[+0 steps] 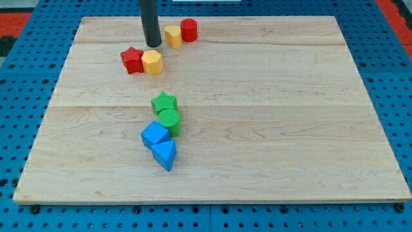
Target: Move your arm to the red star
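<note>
The red star [132, 60] lies near the view's top left of the wooden board [270, 129], touching a yellow hexagonal block [152, 62] on its right. My tip [153, 45] stands just above and to the right of the star, close above the yellow hexagon, apart from both. A second yellow block [172, 36] and a red cylinder [188, 30] sit side by side right of the rod.
A green star [164, 102] and a green cylinder [168, 120] sit near the board's middle. A blue cube [155, 135] and a blue triangular block [165, 154] lie just below them. Blue pegboard surrounds the board.
</note>
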Robot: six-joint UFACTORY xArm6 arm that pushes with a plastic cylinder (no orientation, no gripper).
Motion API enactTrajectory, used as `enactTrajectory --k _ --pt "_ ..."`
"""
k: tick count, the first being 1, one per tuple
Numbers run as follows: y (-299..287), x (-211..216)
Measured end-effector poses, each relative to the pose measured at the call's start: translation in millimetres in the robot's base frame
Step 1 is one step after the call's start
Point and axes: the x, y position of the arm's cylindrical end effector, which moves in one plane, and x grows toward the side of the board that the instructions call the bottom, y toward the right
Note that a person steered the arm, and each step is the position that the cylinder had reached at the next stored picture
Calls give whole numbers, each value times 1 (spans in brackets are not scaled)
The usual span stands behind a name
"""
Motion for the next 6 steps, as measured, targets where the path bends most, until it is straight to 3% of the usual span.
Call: enactTrajectory --k 6 --pt "-32 -3"
